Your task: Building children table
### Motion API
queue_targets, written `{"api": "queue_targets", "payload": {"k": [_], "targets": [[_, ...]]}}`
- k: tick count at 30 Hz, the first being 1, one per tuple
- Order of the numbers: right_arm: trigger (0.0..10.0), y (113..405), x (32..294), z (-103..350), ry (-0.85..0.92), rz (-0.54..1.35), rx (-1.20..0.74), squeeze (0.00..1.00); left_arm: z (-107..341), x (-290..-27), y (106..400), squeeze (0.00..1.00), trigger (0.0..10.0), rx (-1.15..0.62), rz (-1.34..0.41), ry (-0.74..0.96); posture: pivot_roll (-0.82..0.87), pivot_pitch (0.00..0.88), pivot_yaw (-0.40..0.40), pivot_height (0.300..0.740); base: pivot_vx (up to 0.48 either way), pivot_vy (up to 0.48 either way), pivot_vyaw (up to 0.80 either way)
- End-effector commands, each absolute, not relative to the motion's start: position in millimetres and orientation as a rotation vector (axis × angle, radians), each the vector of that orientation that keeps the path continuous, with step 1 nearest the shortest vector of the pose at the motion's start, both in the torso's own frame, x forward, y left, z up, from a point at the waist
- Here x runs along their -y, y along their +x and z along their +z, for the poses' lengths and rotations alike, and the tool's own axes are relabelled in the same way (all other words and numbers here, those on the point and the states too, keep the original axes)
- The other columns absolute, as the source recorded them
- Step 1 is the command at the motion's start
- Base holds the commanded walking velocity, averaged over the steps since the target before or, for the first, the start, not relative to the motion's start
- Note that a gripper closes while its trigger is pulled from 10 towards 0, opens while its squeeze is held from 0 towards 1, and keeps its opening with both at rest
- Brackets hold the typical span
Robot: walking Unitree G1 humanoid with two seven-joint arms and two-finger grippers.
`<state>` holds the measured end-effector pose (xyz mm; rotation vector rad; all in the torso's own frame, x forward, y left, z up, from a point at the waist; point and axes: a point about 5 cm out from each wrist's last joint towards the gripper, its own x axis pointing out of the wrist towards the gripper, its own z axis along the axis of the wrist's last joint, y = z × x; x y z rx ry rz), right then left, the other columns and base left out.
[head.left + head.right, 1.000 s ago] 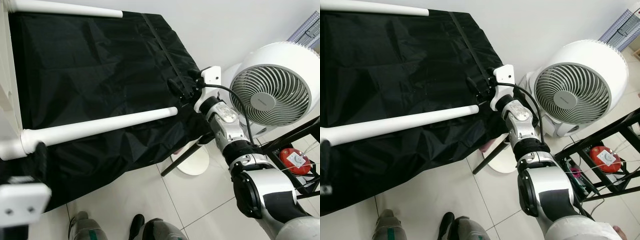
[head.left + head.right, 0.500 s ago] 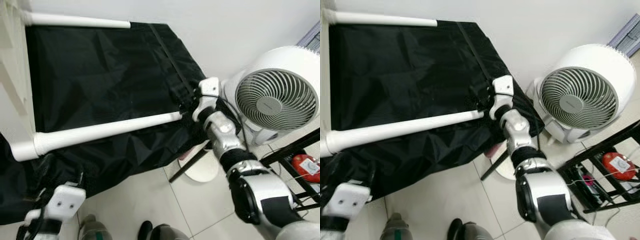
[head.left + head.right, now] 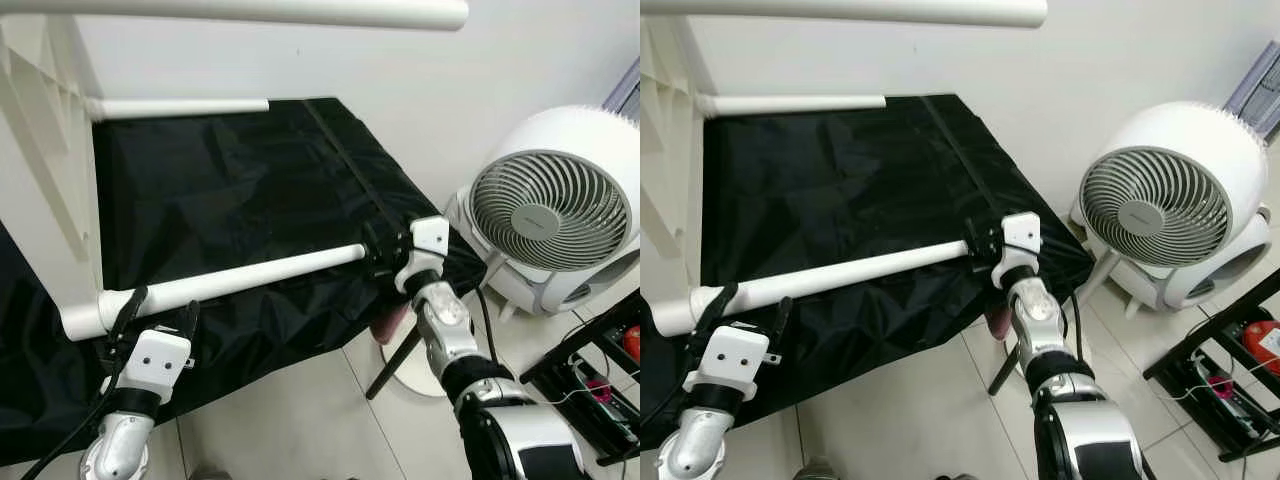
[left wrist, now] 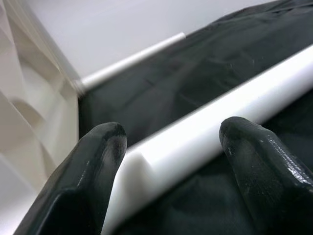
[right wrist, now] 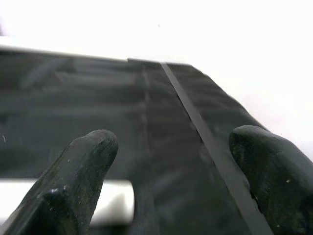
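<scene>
The view has tipped upward since a second ago, bringing a third white leg (image 3: pixel 300 12) in along the top edge, so that shift is the camera's. The left gripper (image 3: pixel 155 318) is the real change: from the lower corner it has come up to the near table leg (image 3: pixel 240 280), jaws apart, both fingers on the same side of the leg just by the white tabletop (image 3: pixel 50 190); in the left wrist view the leg runs across behind both fingertips. The right gripper (image 3: pixel 385 245) sits at the leg's free end, jaws apart, its fingers (image 5: pixel 78 176) over the black cloth (image 3: pixel 250 180). The far leg (image 3: pixel 180 106) lies along the wall. Right of the cloth's edge there is tiled floor (image 3: pixel 300 410), then the white fan (image 3: pixel 550 205), close by the right arm.
</scene>
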<state>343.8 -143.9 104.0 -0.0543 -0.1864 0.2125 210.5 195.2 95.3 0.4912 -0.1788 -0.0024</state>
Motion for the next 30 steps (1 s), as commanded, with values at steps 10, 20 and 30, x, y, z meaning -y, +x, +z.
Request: {"api": "queue_targets", "payload": {"k": [10, 20, 30], "targets": [[10.0, 322, 160, 71, -0.029, 0.119, 0.097, 0.0, 67, -183, 226, 0.0, 10.0, 0.128, 0.007, 0.349, 0.23, 0.0, -0.051, 0.74, 0.0, 0.0, 0.0], [10.0, 314, 150, 69, -0.02, 0.112, 0.111, 0.0, 84, -180, 246, 0.0, 10.0, 0.185, 0.077, 0.236, 0.22, 0.0, -0.067, 0.74, 0.0, 0.0, 0.0], [10.0, 319, 147, 82, -0.027, 0.129, 0.155, 0.0, 93, -176, 265, 0.0, 10.0, 0.201, 0.059, 0.182, 0.21, 0.0, -0.072, 0.74, 0.0, 0.0, 0.42]]}}
